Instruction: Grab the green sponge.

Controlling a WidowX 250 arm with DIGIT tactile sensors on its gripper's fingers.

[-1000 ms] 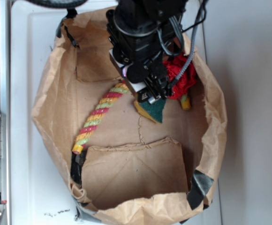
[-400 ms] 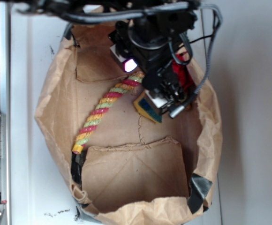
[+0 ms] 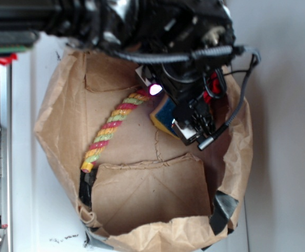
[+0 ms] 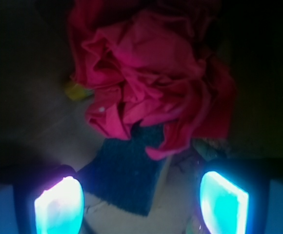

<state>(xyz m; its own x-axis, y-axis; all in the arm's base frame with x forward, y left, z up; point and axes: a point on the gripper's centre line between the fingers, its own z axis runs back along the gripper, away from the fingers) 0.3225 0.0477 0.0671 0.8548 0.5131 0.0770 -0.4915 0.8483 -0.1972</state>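
Since a second ago, arm and gripper [image 3: 193, 128] have shifted toward the right and near side of the brown paper bag [image 3: 63, 113], the arm body now covering the bag's far rim. Item one: gripper, fingers spread apart, glowing pads [image 4: 58, 207] at either lower corner of my wrist view, nothing between them. Item two: green sponge [image 3: 164, 114], lying flat on the bag floor, dark green face up over a yellow layer, just left of the gripper and partly under it; in my wrist view [image 4: 124, 173] one corner is tucked beneath the red fabric flower [image 4: 151, 78]. Item three: red-yellow-green twisted rope [image 3: 113, 128], lying diagonally across the left of the bag floor, near the sponge. I cannot tell whether they touch.
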